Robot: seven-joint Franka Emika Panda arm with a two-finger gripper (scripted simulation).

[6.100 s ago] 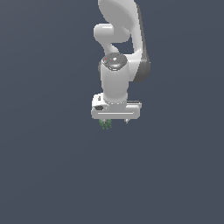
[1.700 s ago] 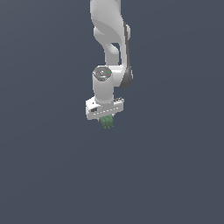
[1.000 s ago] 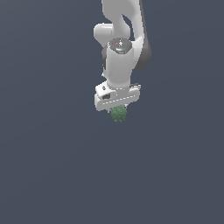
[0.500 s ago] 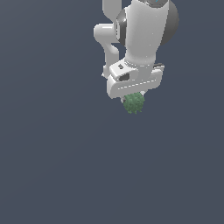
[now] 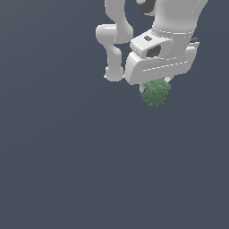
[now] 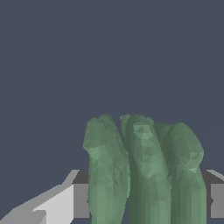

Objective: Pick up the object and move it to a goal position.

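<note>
The object (image 5: 155, 92) is a small dark-green knobbly clump that hangs under the white hand of the arm, high at the exterior view's right. My gripper (image 5: 154, 87) is shut on the object, and the fingers are mostly hidden behind the hand's body and the clump. In the wrist view the object (image 6: 142, 170) fills the space between the fingers (image 6: 59, 203) as several green lobes, with a grey pad showing on each side.
The white arm (image 5: 117, 38) folds up behind the hand toward the top of the exterior view. Around it there is only a plain dark grey-blue background, with no other objects or edges.
The arm has carried the object up and toward the exterior view's right, and closer to the camera, so the hand and clump look much larger. The gripper has stayed shut on it.
</note>
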